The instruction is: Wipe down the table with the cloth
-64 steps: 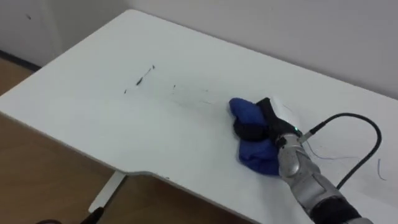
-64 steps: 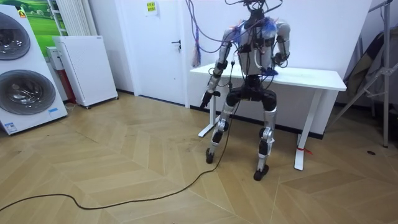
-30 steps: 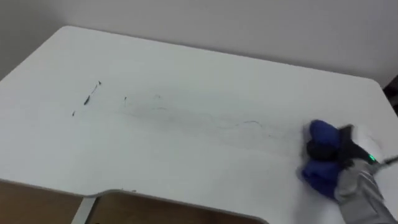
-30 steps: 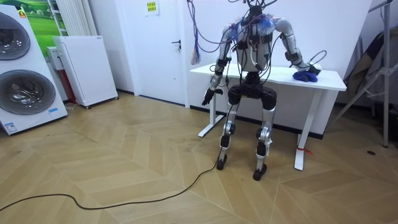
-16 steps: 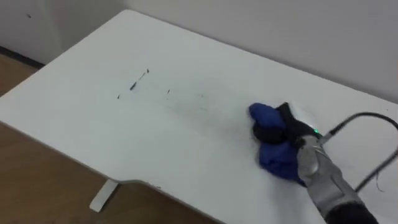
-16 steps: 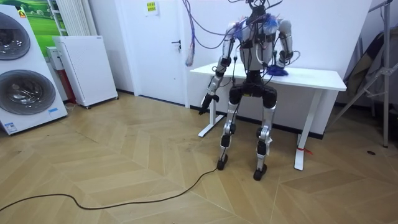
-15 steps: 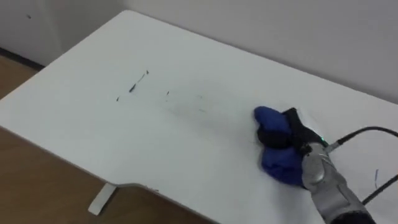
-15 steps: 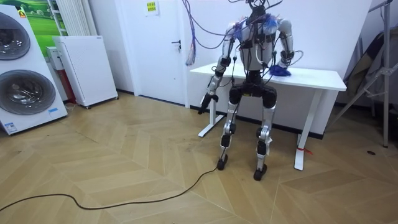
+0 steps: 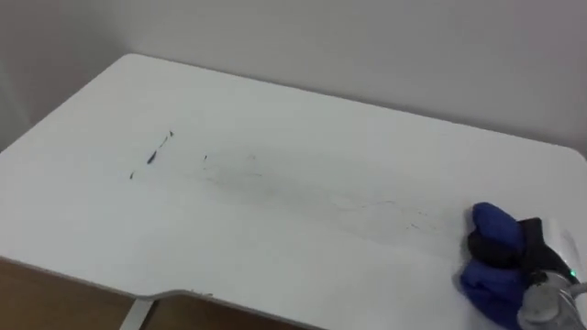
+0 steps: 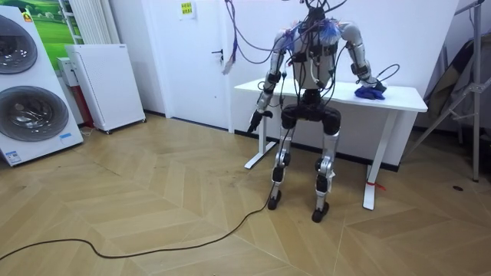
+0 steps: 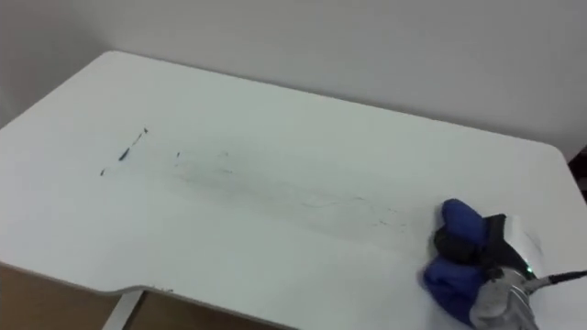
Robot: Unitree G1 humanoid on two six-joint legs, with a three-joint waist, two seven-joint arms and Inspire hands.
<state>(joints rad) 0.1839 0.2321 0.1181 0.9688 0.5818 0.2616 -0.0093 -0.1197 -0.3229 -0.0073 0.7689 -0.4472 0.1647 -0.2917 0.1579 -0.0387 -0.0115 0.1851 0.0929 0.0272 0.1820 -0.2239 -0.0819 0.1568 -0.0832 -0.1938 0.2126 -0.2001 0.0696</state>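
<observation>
A white table (image 9: 275, 247) carries short dark marks (image 9: 151, 156) at its left and faint grey streaks (image 9: 367, 203) across its middle. A crumpled blue cloth (image 9: 488, 275) lies at the table's right end, near the front edge. My right hand (image 9: 500, 245) rests on top of it with dark fingers curled round the cloth (image 11: 449, 275). In the room view I stand at the table's front, right arm stretched to the cloth (image 10: 370, 93). My left hand (image 10: 254, 119) hangs beside the table's left end.
A pale wall runs close behind the table. Its right corner (image 11: 559, 151) and front edge (image 9: 220, 298) lie near the cloth. Two washing machines (image 10: 27, 84), a white cabinet (image 10: 103, 84) and a door (image 10: 203, 54) stand at the room view's left, a tripod (image 10: 464, 84) at its right.
My right hand has swept the blue cloth from the table's middle to its right end. The eye view has shifted with my upper body.
</observation>
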